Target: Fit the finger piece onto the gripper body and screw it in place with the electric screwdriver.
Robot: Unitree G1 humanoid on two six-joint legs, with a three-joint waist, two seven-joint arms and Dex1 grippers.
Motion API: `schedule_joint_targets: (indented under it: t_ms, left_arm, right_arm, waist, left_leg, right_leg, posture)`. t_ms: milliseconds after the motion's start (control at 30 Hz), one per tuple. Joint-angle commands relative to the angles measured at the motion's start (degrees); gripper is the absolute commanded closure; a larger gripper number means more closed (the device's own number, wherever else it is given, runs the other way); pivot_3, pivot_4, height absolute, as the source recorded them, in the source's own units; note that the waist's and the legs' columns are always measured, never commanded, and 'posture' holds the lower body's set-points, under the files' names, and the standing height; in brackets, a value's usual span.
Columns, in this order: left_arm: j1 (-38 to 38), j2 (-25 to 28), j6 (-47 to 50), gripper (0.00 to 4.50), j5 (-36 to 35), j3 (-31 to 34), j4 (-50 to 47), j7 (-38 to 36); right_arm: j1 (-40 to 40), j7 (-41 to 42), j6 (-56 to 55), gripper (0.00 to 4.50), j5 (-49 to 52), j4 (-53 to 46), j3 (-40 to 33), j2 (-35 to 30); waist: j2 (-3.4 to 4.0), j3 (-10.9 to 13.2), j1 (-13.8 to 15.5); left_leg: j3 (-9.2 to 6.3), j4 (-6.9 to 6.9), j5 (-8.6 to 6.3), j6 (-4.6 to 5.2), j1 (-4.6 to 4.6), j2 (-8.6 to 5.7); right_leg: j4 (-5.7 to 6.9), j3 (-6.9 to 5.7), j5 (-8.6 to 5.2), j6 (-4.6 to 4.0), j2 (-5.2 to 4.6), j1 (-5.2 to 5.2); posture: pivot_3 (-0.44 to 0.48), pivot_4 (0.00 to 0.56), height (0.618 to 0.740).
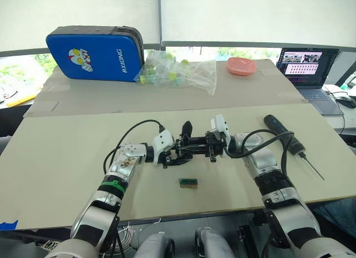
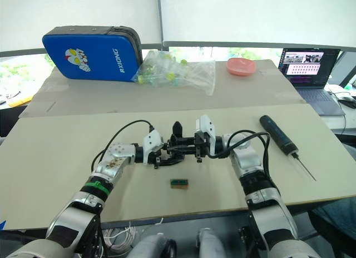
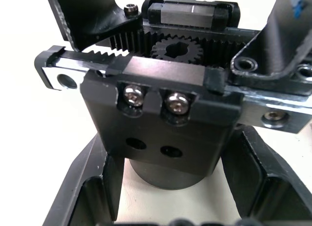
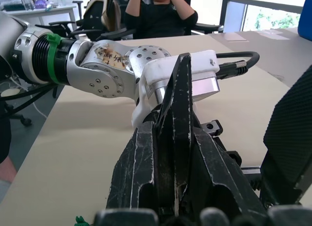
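Note:
The black skeletal gripper body [image 1: 192, 148] hangs just above mid-table between my two grippers, one pointed black finger [image 1: 187, 129] sticking up from it. My left gripper [image 1: 172, 153] is shut on it; the left wrist view shows its toothed rack, gear and two screws [image 3: 156, 100] between my fingers. My right gripper [image 1: 211, 147] meets it from the right, shut on the finger piece [image 4: 179, 109], a black wedge whose tip points toward the left gripper's white case. The dark electric screwdriver [image 1: 283, 134] lies on the table to the right, bit toward the front edge.
A tiny green-and-black block [image 1: 188, 182] lies in front of the grippers. At the back stand a blue case [image 1: 94, 53], a plastic bag of tubes [image 1: 178, 72] and a pink bowl [image 1: 241, 65]. A laptop [image 1: 308, 66] sits far right. A seated person [image 4: 161, 14] shows beyond the table.

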Motion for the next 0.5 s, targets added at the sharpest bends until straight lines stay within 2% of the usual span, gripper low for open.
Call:
schedule_joint_targets:
  t_ms: [33, 233, 500]
  left_arm:
    - [-1.03, -0.34, 0.2, 2.19, -0.63, 0.25, -2.62, 0.3]
    - [0.04, -0.3, 0.52, 2.19, -1.06, 0.46, -3.17, 0.53]
    - [0.21, -0.25, 0.9, 2.19, -1.17, 0.38, -3.62, 0.42]
  right_arm:
    - [3.66, -3.5, 1.33, 4.08, -5.14, 4.6, 1.58, -0.94]
    - [4.76, -3.01, 2.86, 4.08, -5.51, 2.68, 2.11, -2.11]
    - [2.43, -0.26, 1.58, 4.08, -6.53, 4.94, 4.15, -2.03]
  waist:
    - [0.02, -0.03, -0.02]
    - [0.14, -0.13, -0.01]
    - [0.18, -0.16, -0.03]
  left_leg:
    - [0.0, 0.0, 0.0, 0.0, 0.01, 0.0]
    - [0.0, 0.0, -0.03, 0.05, 0.13, 0.0]
    - [0.01, -0.04, -0.04, 0.06, 0.13, 0.0]
  right_leg:
    - [0.0, 0.0, 0.0, 0.0, 0.0, 0.01]
    - [0.0, 0.03, -0.01, 0.01, 0.0, 0.14]
    - [-0.01, 0.03, -0.01, 0.02, 0.0, 0.11]
  posture:
    - [0.0, 0.15, 0.74]
    - [0.0, 0.15, 0.74]
    - [0.0, 0.15, 0.74]
